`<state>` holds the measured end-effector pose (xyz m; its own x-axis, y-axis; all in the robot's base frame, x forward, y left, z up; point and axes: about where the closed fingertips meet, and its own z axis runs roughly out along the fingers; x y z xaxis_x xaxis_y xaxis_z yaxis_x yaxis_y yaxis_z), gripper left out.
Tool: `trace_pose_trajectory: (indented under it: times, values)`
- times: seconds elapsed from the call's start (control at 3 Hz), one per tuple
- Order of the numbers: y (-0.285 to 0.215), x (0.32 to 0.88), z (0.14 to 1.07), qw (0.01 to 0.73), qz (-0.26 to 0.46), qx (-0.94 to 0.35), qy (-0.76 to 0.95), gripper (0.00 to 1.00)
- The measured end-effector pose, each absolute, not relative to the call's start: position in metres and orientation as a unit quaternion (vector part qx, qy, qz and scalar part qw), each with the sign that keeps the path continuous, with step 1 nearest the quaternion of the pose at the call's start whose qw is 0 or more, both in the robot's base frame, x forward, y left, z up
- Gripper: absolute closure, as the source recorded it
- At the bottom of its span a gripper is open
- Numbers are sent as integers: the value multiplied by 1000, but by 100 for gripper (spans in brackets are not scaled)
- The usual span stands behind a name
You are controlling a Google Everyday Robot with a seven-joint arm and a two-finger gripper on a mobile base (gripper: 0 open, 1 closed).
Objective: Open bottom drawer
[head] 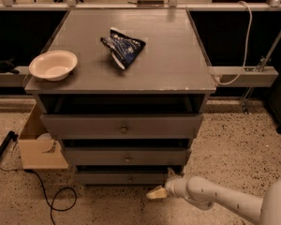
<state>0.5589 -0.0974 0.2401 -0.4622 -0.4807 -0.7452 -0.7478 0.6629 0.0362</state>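
1. Cardboard box (40, 149) stands on the floor well to the left of my gripper (155, 193), beside the grey cabinet (131, 74). It is clear of the line I must work along.
2. Up and to the left of my gripper lies the bottom drawer (103, 177), the lowest of three grey fronts, directly under the middle drawer (98, 156). I judge it to be shut.
3. Its long axis runs left to right across the view. So the pull has to go straight out from the cabinet, square to that axis.
4. The knob (130, 179) sits at the centre of that front, near my gripper but apart from it, a little higher and further left.
5. My gripper hangs low by the floor, just in front of the drawer's right half, with its tip pointing left. It is wide apart, and I see nothing in it.
6. My arm (215, 198) reaches in from the lower right, so I come at the front on a slant. As I judge it, I must shift left and rise slightly to reach the knob.
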Motion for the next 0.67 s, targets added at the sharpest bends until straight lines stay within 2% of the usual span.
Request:
trace_pose_trajectory:
  times: [0.67]
  values:
    - [-77, 579, 234, 371, 175, -404, 818, 0]
